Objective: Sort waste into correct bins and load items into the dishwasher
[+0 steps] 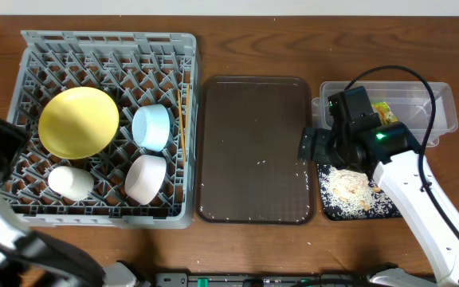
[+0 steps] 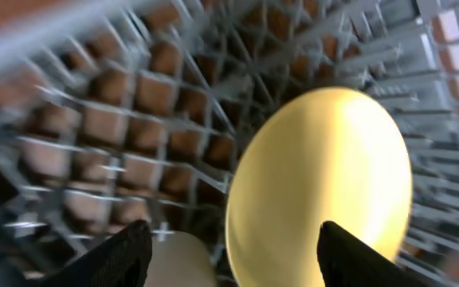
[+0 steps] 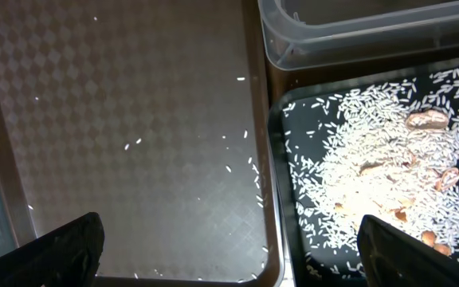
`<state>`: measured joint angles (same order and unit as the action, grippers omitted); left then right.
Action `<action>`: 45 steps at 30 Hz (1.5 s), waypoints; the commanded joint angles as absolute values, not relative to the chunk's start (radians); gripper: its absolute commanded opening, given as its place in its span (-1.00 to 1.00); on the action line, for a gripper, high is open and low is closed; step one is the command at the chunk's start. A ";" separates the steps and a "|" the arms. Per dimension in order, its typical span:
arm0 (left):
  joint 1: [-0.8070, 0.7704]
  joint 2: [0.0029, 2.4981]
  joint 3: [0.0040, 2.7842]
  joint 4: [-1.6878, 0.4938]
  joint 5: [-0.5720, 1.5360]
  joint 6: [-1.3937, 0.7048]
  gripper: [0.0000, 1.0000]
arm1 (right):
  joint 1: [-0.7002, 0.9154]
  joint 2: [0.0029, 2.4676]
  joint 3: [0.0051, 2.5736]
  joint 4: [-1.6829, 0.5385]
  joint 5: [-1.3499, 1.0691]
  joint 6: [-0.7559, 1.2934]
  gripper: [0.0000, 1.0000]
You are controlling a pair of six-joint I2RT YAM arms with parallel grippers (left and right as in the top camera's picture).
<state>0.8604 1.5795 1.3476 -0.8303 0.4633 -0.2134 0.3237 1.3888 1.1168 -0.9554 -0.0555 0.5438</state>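
Observation:
The grey dish rack [image 1: 22, 56] holds the pale-yellow plate [image 1: 78, 121], light-blue bowl [image 1: 151, 127], pinkish-white bowl [image 1: 146, 178], white cup [image 1: 71, 182] and chopsticks [image 1: 183, 112]. My left gripper [image 1: 10, 143] hovers open over the rack's left side; its wrist view shows the plate [image 2: 325, 175] and cup [image 2: 183, 259] between its open fingers [image 2: 237, 259]. My right gripper [image 1: 313, 147] is open and empty [image 3: 241, 251] above the gap between the brown tray and the black tray [image 1: 323, 195]. Rice crumbs [image 1: 349, 187] fill the black tray [image 3: 289, 199]. The wrapper [image 1: 385, 112] lies in the clear tub [image 1: 433, 96]. The tissue is not visible.
The dark brown serving tray [image 1: 255, 119] lies between the rack and the bins, with a few stray rice grains [image 3: 249, 163] near its right edge. The clear tub's corner [image 3: 349, 36] shows in the right wrist view. My right arm crosses over both bins.

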 commanded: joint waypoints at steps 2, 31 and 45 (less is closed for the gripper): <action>0.903 1.722 1.345 -0.836 0.810 -0.136 0.30 | 0.328 1.386 1.116 -0.957 -0.050 0.533 0.99; 0.824 1.838 1.345 -0.758 0.695 -0.041 0.12 | 0.328 1.386 1.116 -0.938 -0.050 0.534 0.99; 0.693 1.854 1.345 -0.728 0.512 -0.072 -0.85 | 0.328 1.386 1.116 -0.935 -0.054 0.534 0.98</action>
<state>0.6670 1.8423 1.3487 -0.7155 0.5659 -0.0372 0.3237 1.3888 1.1168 -0.9379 -0.0559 0.5438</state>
